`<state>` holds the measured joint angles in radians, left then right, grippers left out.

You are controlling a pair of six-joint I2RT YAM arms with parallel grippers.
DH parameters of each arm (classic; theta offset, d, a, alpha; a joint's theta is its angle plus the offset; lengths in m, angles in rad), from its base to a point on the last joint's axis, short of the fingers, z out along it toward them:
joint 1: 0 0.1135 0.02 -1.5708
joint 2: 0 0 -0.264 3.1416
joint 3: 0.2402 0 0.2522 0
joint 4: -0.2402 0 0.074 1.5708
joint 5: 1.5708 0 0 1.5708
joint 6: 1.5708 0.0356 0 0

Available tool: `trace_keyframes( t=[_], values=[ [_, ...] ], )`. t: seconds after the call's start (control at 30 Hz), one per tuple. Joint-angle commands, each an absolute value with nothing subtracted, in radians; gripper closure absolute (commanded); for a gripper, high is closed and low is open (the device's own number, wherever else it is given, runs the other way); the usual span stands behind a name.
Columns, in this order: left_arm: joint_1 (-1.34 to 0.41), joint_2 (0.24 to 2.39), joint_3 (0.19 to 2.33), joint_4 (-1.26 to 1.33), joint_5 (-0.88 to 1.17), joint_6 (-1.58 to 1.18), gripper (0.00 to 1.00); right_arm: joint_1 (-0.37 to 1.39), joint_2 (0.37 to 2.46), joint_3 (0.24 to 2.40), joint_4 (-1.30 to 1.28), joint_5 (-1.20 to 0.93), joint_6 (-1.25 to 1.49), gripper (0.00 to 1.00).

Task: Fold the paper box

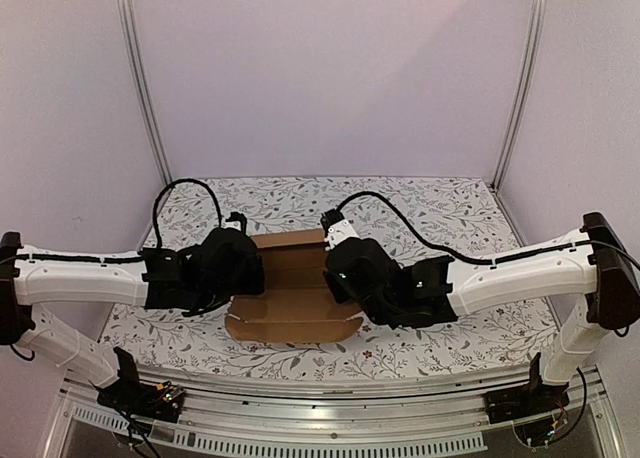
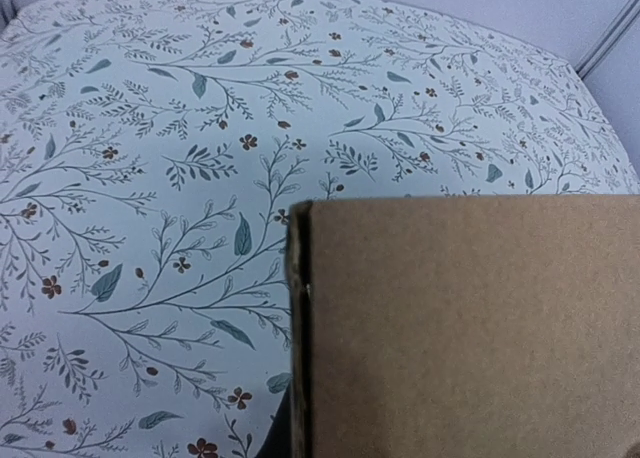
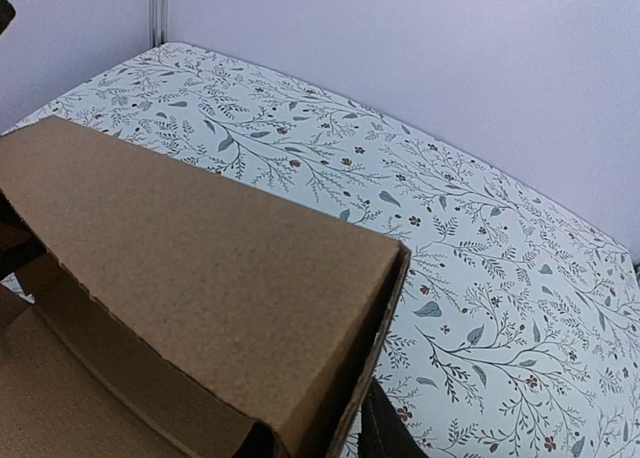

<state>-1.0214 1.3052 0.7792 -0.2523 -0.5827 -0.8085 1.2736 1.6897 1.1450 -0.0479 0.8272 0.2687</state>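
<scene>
**Paper box: grippers at the side walls**

On the left, the left gripper (image 1: 248,268) sits at the left edge of the paper box (image 1: 295,313) with its fingers clenched. A raised brown wall fills the lower right of its wrist view, so it seems to pinch that wall upright. The box lies mid-table on the floral cloth (image 1: 450,213), its base flat and its near flap spread out. On the right, the right gripper (image 1: 335,263) straddles the doubled-over right wall, with one finger (image 3: 385,428) outside it. I cannot tell whether it is grasping or released. By my judgement, the next move is to press that right wall down until it tucks in, while the left wall is kept steady.
</scene>
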Motion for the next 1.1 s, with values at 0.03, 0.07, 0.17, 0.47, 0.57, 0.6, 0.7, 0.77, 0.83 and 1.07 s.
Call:
trace_keyframes(
  t=[0.03, 0.07, 0.17, 0.47, 0.57, 0.6, 0.7, 0.77, 0.83, 1.07],
  values=[
    [-1.048, 1.33, 0.813, -0.248, -0.584, -0.846, 1.0, 1.285, 1.757, 1.204, -0.009, 0.856, 0.274, 0.83],
    [-1.049, 1.332, 0.814, -0.25, -0.585, -0.85, 1.0, 1.285, 1.766, 1.212, -0.009, 0.861, 0.279, 0.85],
    [-1.049, 1.337, 0.825, -0.257, -0.592, -0.858, 1.0, 1.287, 1.794, 1.232, 0.016, 0.872, 0.29, 0.99],
    [-1.05, 1.357, 0.856, -0.294, -0.606, -0.885, 0.96, 1.297, 1.825, 1.25, 0.038, 0.933, 0.313, 1.0],
    [-1.049, 1.352, 0.856, -0.298, -0.606, -0.887, 0.84, 1.299, 1.822, 1.247, 0.037, 0.941, 0.316, 1.0],
    [-1.049, 1.35, 0.856, -0.297, -0.604, -0.886, 0.83, 1.3, 1.821, 1.246, 0.038, 0.946, 0.316, 1.0],
    [-1.049, 1.354, 0.857, -0.299, -0.6, -0.878, 0.75, 1.3, 1.823, 1.249, 0.038, 0.953, 0.314, 1.0],
    [-1.05, 1.355, 0.86, -0.301, -0.591, -0.874, 0.73, 1.299, 1.83, 1.256, 0.038, 0.963, 0.31, 1.0],
    [-1.053, 1.353, 0.861, -0.3, -0.581, -0.87, 0.68, 1.298, 1.84, 1.262, 0.038, 0.967, 0.308, 1.0],
    [-1.088, 1.318, 0.836, -0.303, -0.558, -0.818, 0.42, 1.263, 1.864, 1.264, 0.039, 0.938, 0.31, 1.0]
  ],
)
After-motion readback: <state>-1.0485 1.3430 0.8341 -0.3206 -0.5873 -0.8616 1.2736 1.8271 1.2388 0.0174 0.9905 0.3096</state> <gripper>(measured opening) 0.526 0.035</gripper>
